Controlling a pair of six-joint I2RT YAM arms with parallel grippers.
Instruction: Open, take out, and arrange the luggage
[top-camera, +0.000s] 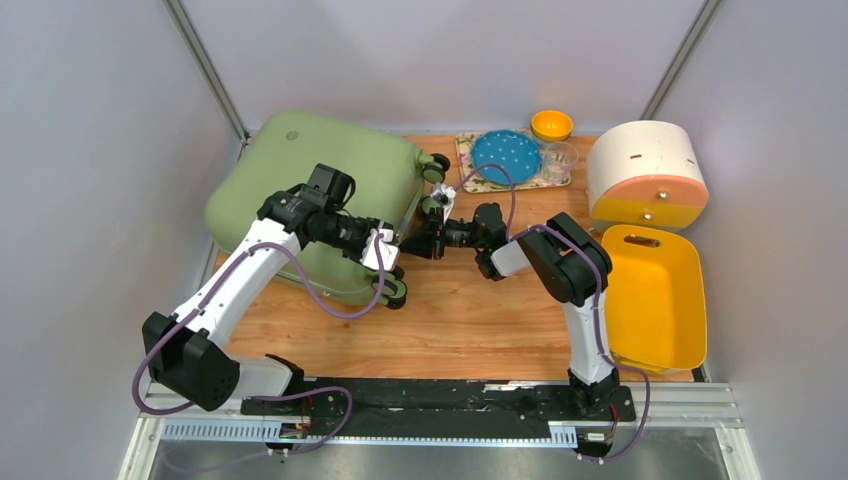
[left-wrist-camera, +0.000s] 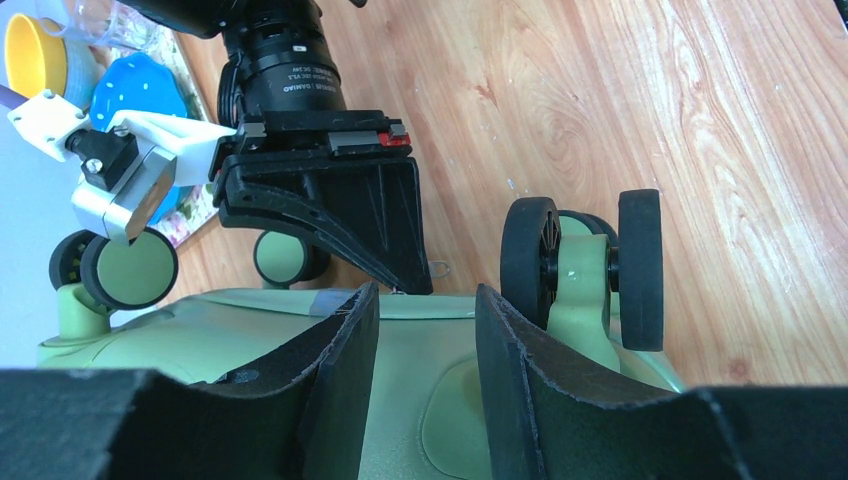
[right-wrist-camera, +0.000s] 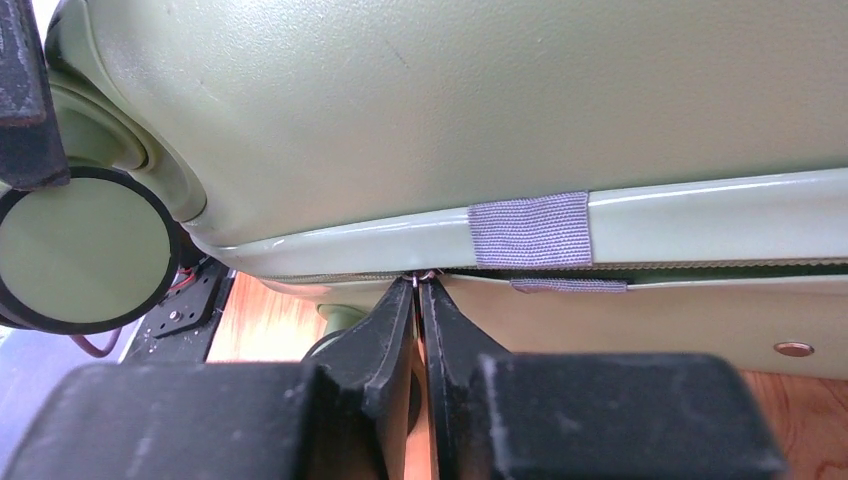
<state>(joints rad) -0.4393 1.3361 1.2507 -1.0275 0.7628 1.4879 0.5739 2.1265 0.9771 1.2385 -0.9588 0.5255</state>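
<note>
Right end effector (right-wrist-camera: 421, 290) first: the black tapered fingers are clenched almost together, and the tiny metal zipper pull (right-wrist-camera: 426, 275) is pinched right at the tips. That's at the seam of the luggage (right-wrist-camera: 450, 100), where a glossy green trim strip runs along the zipper. A grey woven webbing tab (right-wrist-camera: 530, 228) is wrapped over that trim just beside the pull, and a thin dark gap can be seen along the seam to the right of it.

Left end effector (left-wrist-camera: 428, 300) is released, with the matte, rough-edged fingers (left-wrist-camera: 335, 370) spread apart over the smooth shell at the wheel end. Whether they're touching the shell can't be told. A black-tyred twin wheel (left-wrist-camera: 580, 270) on a green bracket sits just beside them.

The luggage is a sage-green hard shell with rounded corners. It's laid flat on the far-left part of the wooden worktop (top-camera: 470, 310), wheels pointed toward the middle.

Off to the right, well apart, a glossy yellow tray (top-camera: 655, 300) is seen with a rounded cream-and-orange box (top-camera: 645, 165) behind it, plus a blue dotted plate (top-camera: 505, 155).
</note>
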